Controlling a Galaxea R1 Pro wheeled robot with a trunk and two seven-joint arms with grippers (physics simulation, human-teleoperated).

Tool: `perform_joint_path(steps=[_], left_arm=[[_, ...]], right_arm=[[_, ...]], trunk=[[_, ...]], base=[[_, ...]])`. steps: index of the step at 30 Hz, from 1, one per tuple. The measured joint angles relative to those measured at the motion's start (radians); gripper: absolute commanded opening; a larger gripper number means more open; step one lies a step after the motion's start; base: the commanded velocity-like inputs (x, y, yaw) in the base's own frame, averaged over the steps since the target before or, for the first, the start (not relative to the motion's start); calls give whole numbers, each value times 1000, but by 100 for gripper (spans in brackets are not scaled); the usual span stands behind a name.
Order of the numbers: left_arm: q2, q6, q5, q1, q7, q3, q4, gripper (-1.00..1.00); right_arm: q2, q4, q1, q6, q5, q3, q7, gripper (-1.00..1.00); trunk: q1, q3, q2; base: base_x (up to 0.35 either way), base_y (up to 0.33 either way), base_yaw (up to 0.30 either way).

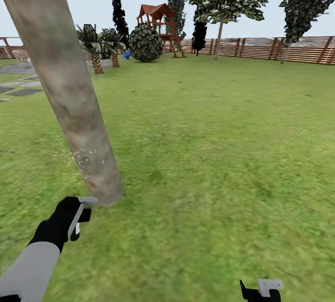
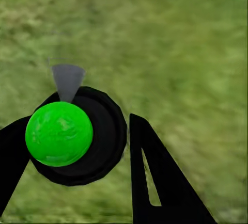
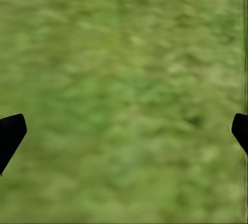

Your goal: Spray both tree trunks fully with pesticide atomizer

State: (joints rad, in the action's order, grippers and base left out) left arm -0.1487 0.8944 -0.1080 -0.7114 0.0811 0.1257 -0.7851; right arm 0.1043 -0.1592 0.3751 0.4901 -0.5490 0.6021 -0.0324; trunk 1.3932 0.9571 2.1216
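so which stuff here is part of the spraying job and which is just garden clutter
Job:
- tree trunk
- pesticide specks on it
- pesticide atomizer
- left gripper, holding it
- grass floor

Clutter:
- play tower
- round shrub
- palms
- fence

A simulated back garden: a wide green grass lawn (image 1: 209, 144) ringed by a brown slatted wooden fence (image 1: 260, 47), with a red-roofed wooden play tower (image 1: 160, 25), palms, conifers and grey stepping stones (image 1: 21, 89).

Your tree trunk (image 1: 60, 83) runs off the top edge; the right end effector (image 1: 263, 290) is cropped below.
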Motion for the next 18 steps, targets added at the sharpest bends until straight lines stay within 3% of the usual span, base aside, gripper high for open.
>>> perform_joint_path(steps=[1,5,11,18], left_arm=[[1,-45,2,13,18,-2,-4,-100],[3,-62,8,16,88,-3,-1,-100],[2,-67,11,16,92,-1,2,-100],[3,-70,10,16,91,1,4,-100]], right_arm=[[0,0,0,0,0,0,0,100],[0,0,0,0,0,-1,0,100],[0,0,0,0,0,-2,0,100],[0,0,0,0,0,-1,0,100]], trunk=[[0,0,0],[0,0,0],[0,0,0],[-1,0,0]], base=[[0,-277,233],[0,-277,266],[73,-276,240],[222,-252,18]])
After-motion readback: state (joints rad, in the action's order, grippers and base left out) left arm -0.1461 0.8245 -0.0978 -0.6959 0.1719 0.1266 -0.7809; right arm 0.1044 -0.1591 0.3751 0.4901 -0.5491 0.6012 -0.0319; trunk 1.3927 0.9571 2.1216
